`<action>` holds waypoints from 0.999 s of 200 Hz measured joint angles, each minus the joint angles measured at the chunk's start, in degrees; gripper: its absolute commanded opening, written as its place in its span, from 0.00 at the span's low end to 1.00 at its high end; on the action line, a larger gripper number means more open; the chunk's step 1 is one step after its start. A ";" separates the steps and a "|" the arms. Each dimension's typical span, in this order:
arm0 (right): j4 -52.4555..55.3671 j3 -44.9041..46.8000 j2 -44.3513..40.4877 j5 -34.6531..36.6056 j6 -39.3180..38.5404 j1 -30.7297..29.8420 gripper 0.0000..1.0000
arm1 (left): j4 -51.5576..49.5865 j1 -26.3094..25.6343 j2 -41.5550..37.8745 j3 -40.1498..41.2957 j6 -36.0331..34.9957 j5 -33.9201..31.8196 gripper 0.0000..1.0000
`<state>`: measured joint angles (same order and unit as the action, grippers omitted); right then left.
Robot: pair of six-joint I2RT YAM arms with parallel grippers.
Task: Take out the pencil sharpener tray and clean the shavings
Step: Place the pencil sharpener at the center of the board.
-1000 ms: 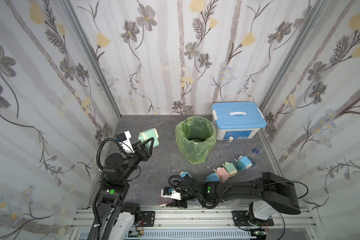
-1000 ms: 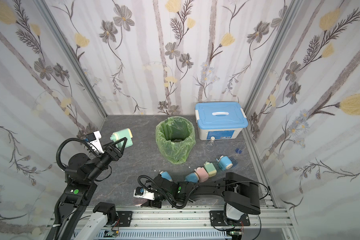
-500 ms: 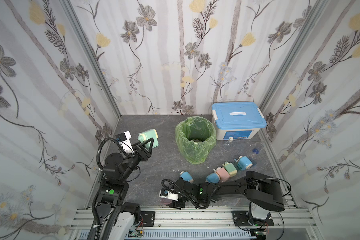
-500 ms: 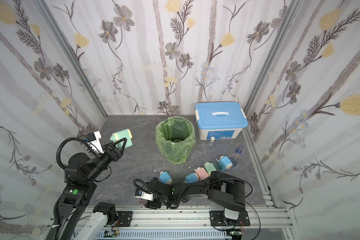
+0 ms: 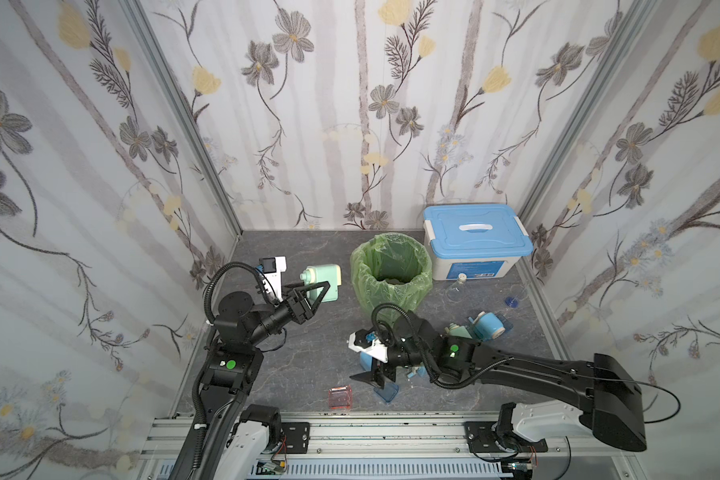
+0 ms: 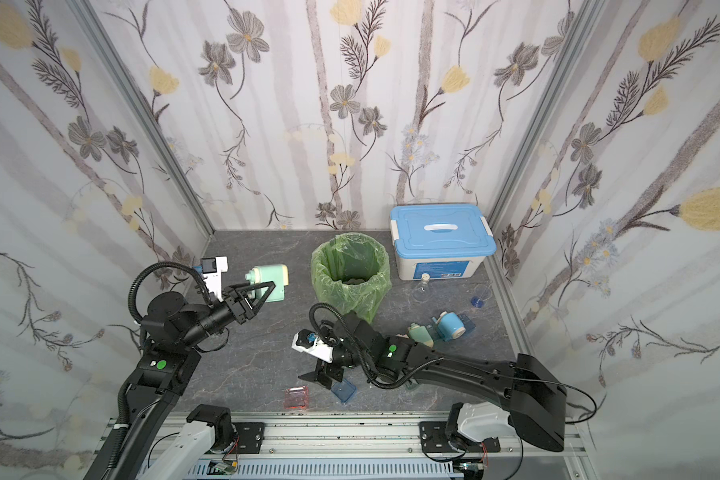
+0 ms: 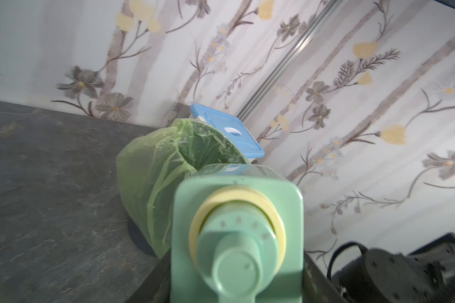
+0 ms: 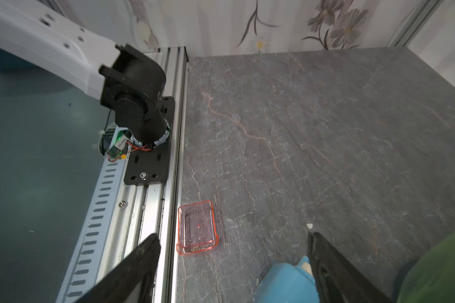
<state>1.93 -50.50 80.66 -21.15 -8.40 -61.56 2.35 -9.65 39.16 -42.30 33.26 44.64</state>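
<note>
The left end effector [image 5: 325,287] is clamped on a mint-green pencil sharpener [image 5: 325,275], a boxy, smooth plastic body held off the worktop [image 5: 292,357] beside the bin [image 5: 360,266], which is lined with a crinkled green bag; the left wrist view alone shows its face, a cream ring around a round knob. The right end effector [image 8: 231,236] stands wide apart with nothing in it, low over the grey, veined, stone-look worktop; the pink tray [image 8: 197,227], a shallow clear-plastic rectangle with rounded corners, lies flat near the aluminium rail [image 8: 168,170], just beside one finger and free of it. Only the right wrist view shows the shavings [image 8: 198,247], brownish crumbs gathered at one end of that tray, and a whitish fleck [image 8: 309,225] on the stone near the other finger. In both top views a translucent blue tray [image 5: 386,392] lies just beside the pink one; a blue sharpener [image 5: 366,360] sits under the right wrist.
</note>
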 measured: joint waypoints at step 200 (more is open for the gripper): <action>11.78 -25.66 4.76 -48.92 21.86 18.01 0.89 | -10.03 -7.89 -0.74 -5.99 -13.66 27.41 0.46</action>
<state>13.72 -76.16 85.43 -70.06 13.45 -43.55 -7.68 -17.54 38.41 -48.29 19.59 72.05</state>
